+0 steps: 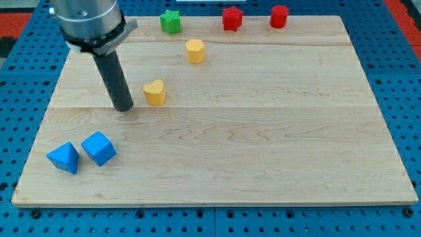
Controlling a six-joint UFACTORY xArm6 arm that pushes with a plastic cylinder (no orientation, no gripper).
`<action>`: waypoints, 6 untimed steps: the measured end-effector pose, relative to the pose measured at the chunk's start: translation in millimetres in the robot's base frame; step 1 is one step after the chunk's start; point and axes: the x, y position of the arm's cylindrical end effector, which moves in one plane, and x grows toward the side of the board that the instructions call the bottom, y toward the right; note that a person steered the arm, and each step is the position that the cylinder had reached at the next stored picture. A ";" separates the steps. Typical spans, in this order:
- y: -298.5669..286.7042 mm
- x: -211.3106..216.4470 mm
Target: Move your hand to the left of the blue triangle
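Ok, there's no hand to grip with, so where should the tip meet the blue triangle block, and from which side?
Only contact is possible, no grip. Aim for the blue triangle block's left face, coming in from the view's left. It lies near the wooden board's bottom-left corner, with the blue cube close on its right. My tip sits above and right of both, so I'd probably circle round the top.

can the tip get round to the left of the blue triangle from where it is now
Probably yes. My tip sits above the blue triangle, beside the yellow heart; bare board lies between, and the blue cube is off that path.

Green star (170,21), two red blocks (231,18) (279,16), yellow hexagon (195,51), yellow heart (155,92), blue cube (99,148).
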 end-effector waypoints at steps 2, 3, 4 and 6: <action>87.6 -9.1; 88.6 -11.6; 114.7 42.1; 136.1 150.8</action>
